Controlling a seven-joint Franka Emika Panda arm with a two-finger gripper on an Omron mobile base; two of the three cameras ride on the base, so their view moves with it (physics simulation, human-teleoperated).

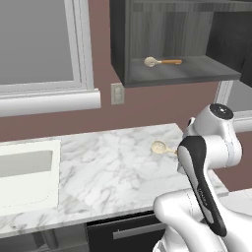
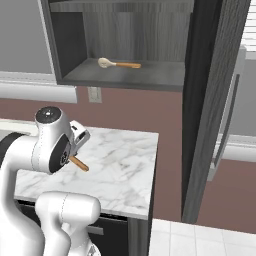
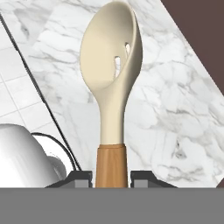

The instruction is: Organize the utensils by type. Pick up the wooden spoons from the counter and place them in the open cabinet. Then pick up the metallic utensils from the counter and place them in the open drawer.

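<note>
The tool [image 3: 111,175] grips a slotted wooden spoon [image 3: 111,83] by its tan-brown handle, one fingertip [image 3: 81,176] pressed on each side of the wood, the pale bowl pointing away from the hand. In the left base view the spoon's bowl [image 1: 159,147] shows above the counter [image 1: 108,172], toward its right end, near the back edge; in the right base view the handle end [image 2: 79,163] juts out from behind the arm's wrist. Whether the spoon touches the marble cannot be told. The counter around it is bare marble, running left to the sink [image 1: 27,172] and right to a free end. Above, a second wooden spoon [image 1: 162,61] lies on the floor of the open cabinet [image 1: 147,78], bowl to the left, with clear shelf room on both sides of it and in front, up to the shelf's front edge.
</note>
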